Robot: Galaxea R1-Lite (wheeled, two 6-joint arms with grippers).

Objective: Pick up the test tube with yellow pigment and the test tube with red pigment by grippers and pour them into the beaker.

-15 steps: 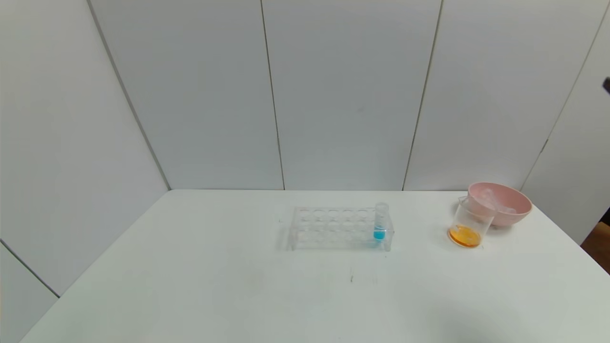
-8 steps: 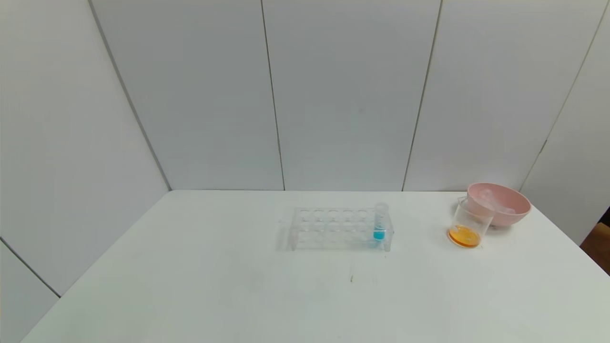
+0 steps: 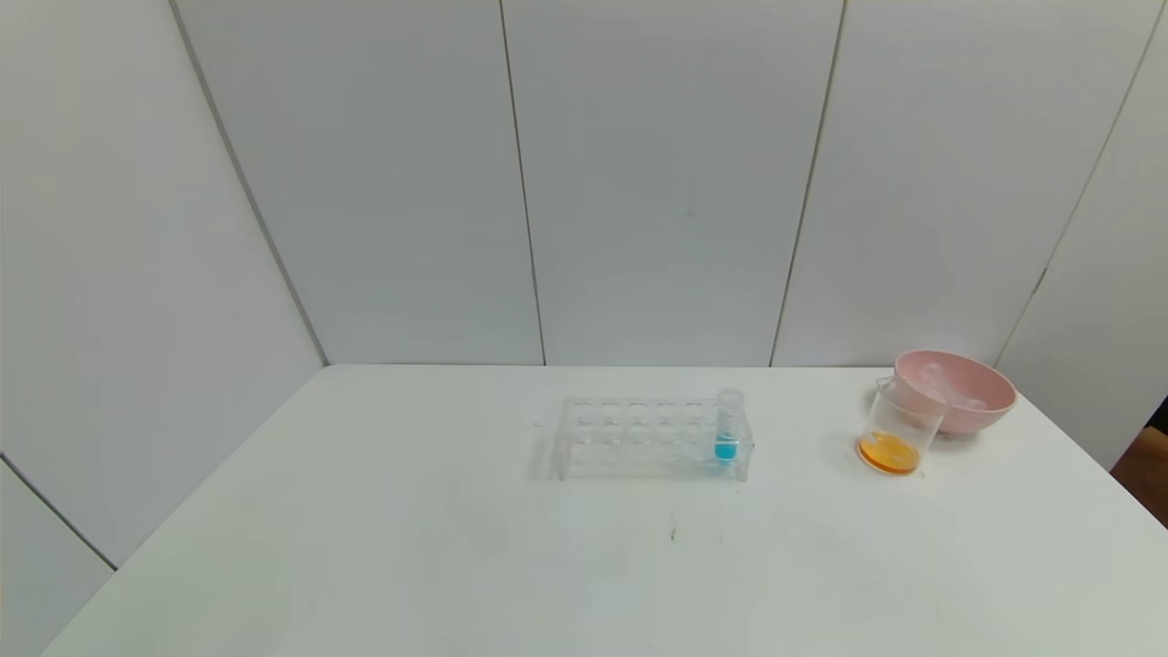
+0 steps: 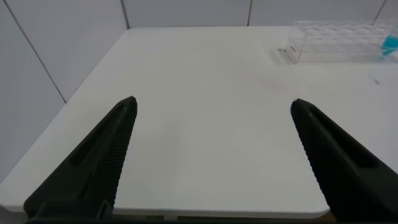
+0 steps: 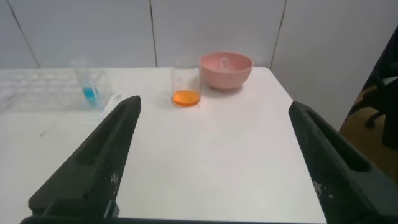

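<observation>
Sitting on the white tabletop [image 3: 456, 547], the beaker [image 3: 899, 429] is holding orange liquid, just left of the pink bowl [image 3: 958, 391] and touching it.

The left hand [image 4: 211, 155] is hanging spread wide over the near left part of the tabletop, holding nothing. The right hand [image 5: 214, 158] is hanging spread wide too, holding nothing, looking toward the beaker from well back. The clear rack [image 3: 650, 438] is sitting in the middle, holding only the tube with blue liquid [image 3: 728, 426] at its right end. Clear tubes seem to be lying in the pink bowl; I cannot tell whether they are the yellow and red ones. The orange color is making me think both colors are already poured in. The beaker is looking light, hard, slippery and easy to break, so a hand should be taking it gently around its straight sides.
</observation>
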